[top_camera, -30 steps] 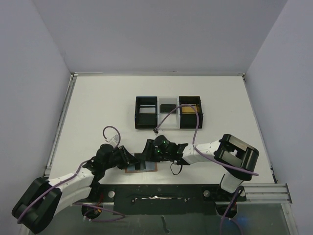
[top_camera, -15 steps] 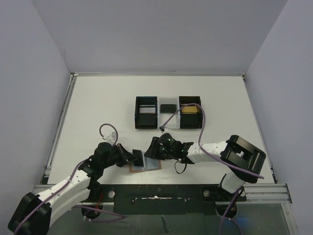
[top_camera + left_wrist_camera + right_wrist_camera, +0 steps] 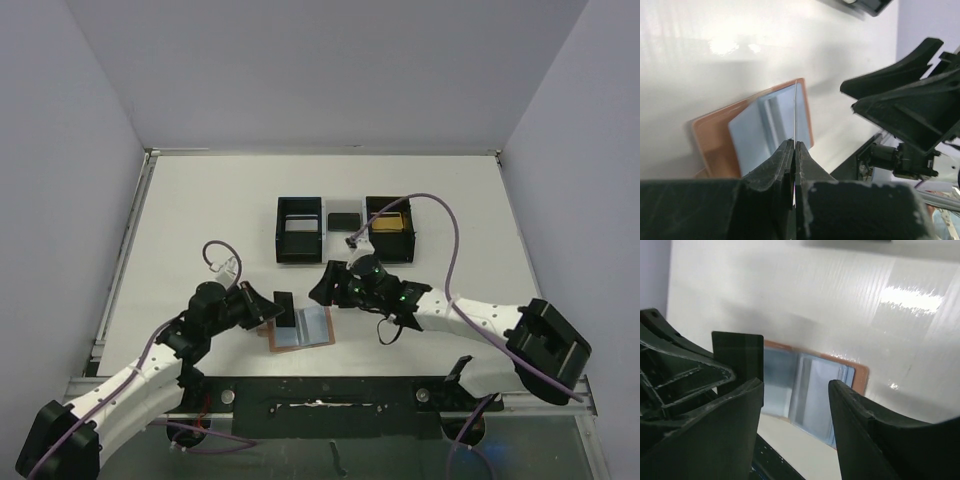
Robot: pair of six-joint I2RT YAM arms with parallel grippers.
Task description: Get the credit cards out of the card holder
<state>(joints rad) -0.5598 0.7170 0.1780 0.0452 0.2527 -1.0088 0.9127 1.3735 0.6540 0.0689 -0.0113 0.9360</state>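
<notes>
The card holder (image 3: pixel 303 329) lies open on the table, tan with a light blue inside; it also shows in the left wrist view (image 3: pixel 752 131) and the right wrist view (image 3: pixel 812 385). My left gripper (image 3: pixel 272 308) is shut on a thin dark card (image 3: pixel 285 305) and holds it upright just above the holder's left half. That card is edge-on in the left wrist view (image 3: pixel 795 112) and face-on in the right wrist view (image 3: pixel 738 357). My right gripper (image 3: pixel 326 290) is open and empty, above the holder's right edge (image 3: pixel 795 407).
A black three-compartment tray (image 3: pixel 279 231) stands behind the holder. Its white middle holds a black card (image 3: pixel 343 220), its right compartment a gold card (image 3: pixel 388 223), and its left compartment shows a pale rectangle (image 3: pixel 300 226). The table's near edge lies just in front of the holder.
My left gripper has drawn the dark card out of the holder and raised it. My right gripper has come off the holder and moved up and right. The holder has shifted slightly right.
</notes>
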